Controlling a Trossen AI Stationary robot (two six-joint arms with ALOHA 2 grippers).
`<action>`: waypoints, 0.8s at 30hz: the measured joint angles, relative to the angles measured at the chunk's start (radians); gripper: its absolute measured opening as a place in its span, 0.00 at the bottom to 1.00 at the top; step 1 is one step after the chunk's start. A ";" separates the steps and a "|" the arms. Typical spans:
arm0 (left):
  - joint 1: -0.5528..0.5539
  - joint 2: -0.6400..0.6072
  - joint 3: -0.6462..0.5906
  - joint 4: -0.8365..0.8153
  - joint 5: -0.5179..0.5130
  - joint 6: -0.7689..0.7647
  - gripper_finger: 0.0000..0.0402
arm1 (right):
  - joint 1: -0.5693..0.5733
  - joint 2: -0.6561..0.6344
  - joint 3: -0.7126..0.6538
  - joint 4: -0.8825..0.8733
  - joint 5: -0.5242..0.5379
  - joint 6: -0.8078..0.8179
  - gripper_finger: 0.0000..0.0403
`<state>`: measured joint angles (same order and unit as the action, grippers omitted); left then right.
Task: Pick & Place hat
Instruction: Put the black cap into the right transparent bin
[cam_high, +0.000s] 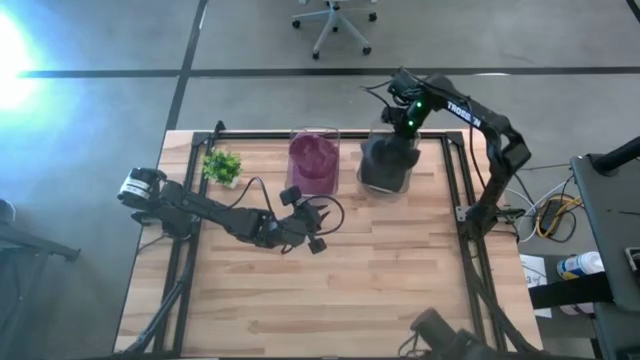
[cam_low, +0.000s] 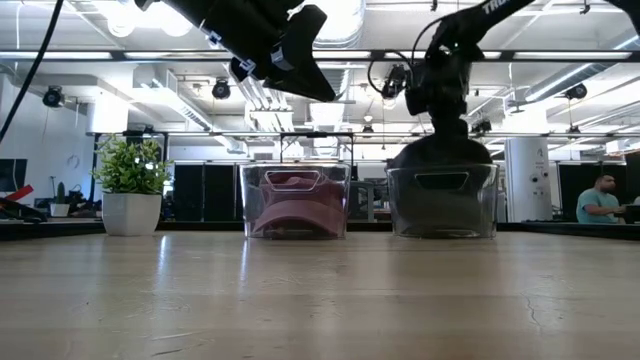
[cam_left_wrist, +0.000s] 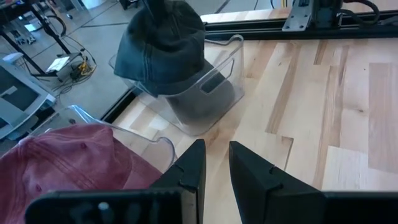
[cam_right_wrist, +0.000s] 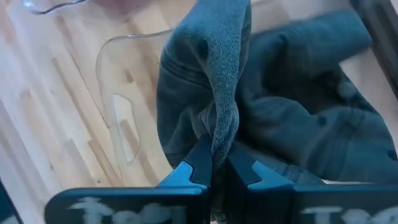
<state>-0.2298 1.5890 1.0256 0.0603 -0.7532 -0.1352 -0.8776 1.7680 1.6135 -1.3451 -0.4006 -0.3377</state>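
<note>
My right jaws (cam_right_wrist: 214, 163) are pressed together on a fold of the dark grey hat (cam_right_wrist: 273, 106), which hangs directly below them, its crown up, over the clear bin (cam_high: 385, 165) at about one o'clock on the desk (cam_high: 400, 280). This arm is the farther one. The hat looks soft, creased, of faded denim. My left jaws (cam_left_wrist: 214, 168) stand slightly apart, empty, near the centre, beside the other bin (cam_high: 314, 158) with the red hat (cam_left_wrist: 68, 155).

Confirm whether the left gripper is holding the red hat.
No, the left gripper hangs empty above the table, beside the red hat in its bin.
</note>
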 joint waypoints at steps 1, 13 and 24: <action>0.000 0.000 0.000 0.000 0.000 0.000 0.16 | -0.010 0.004 0.000 -0.002 0.007 0.011 0.02; 0.067 0.000 0.052 0.000 0.002 0.135 0.16 | -0.037 0.010 0.000 0.032 -0.013 0.079 0.13; 0.326 0.024 0.269 0.002 0.228 0.121 0.16 | -0.035 -0.020 0.000 0.090 0.031 0.069 0.55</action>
<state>0.0966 1.6126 1.2949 0.0621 -0.5253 -0.0146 -0.9127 1.7482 1.6135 -1.2549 -0.3699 -0.2683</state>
